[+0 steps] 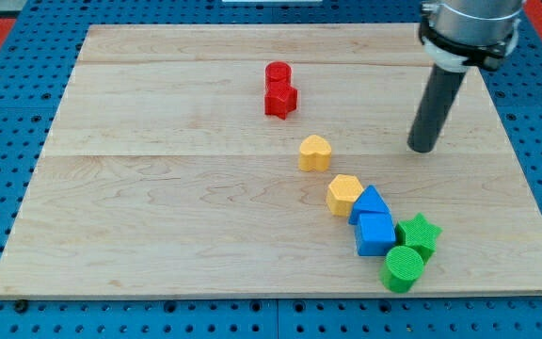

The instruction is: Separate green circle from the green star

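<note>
The green circle [403, 268] lies near the board's bottom edge at the view's lower right. The green star [419, 234] sits just above and right of it, touching or nearly touching it. My tip [422, 148] is on the board well above both green blocks, toward the view's upper right, apart from every block.
A blue cube [375, 234] and a blue triangle-like block [369, 203] sit just left of the green star. A yellow hexagon [344, 194] and a yellow heart [315, 153] trail up-left. Two red blocks [279, 88] stand near the top centre. The wooden board's [158, 188] bottom edge is close to the green blocks.
</note>
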